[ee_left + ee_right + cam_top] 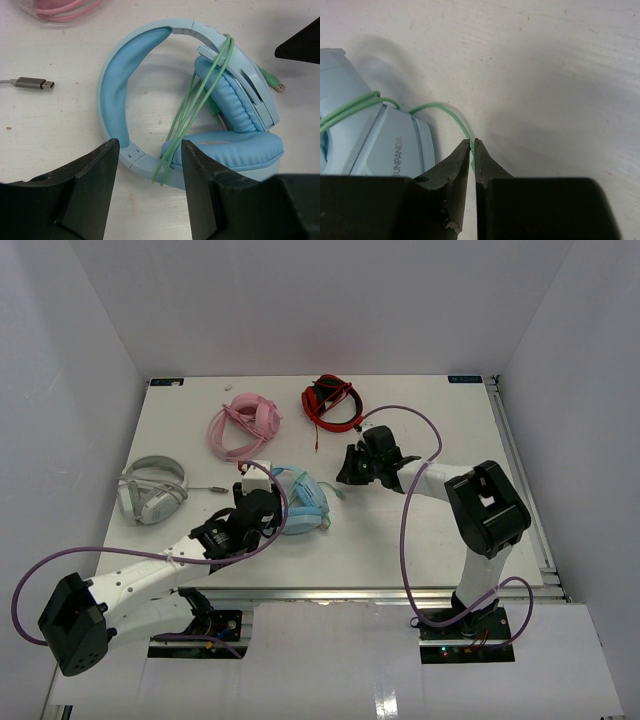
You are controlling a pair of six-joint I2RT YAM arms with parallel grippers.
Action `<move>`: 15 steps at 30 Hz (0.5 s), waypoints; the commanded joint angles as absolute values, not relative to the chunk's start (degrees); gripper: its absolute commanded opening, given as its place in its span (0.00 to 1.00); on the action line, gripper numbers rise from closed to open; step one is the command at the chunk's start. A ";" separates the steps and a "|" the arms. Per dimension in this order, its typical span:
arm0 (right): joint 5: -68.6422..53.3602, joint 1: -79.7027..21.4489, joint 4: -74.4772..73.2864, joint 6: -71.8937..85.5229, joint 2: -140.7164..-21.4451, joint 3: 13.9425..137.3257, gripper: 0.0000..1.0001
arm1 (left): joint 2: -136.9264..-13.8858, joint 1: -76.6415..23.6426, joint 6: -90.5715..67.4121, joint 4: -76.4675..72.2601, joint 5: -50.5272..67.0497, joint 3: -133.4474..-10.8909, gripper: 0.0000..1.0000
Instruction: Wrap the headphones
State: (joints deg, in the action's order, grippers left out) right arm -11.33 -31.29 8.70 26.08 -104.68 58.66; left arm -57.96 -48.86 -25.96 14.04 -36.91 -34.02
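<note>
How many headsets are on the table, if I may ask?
4: grey-white headset at left, pink headset and red headset at the back, light blue headphones in the middle.

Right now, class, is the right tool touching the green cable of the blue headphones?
Not touching. The right wrist view shows the right tool shut above the green cable, which runs from the headphones and under its tips.

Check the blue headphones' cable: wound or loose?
Mostly wound: cable loops around the headphones several times; its free end lies loose near the right gripper.
</note>
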 commanded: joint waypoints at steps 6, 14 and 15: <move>-9.45 -31.73 8.63 24.33 -107.57 60.00 0.14 | -57.47 -48.69 -25.75 12.32 -37.81 -33.37 0.63; -6.88 -31.82 7.86 24.06 -101.75 57.89 0.14 | -57.20 -48.76 -25.66 12.30 -38.04 -33.29 0.63; -6.52 -31.85 7.42 24.09 -100.70 57.59 0.14 | -57.20 -48.77 -25.63 12.30 -37.93 -33.40 0.63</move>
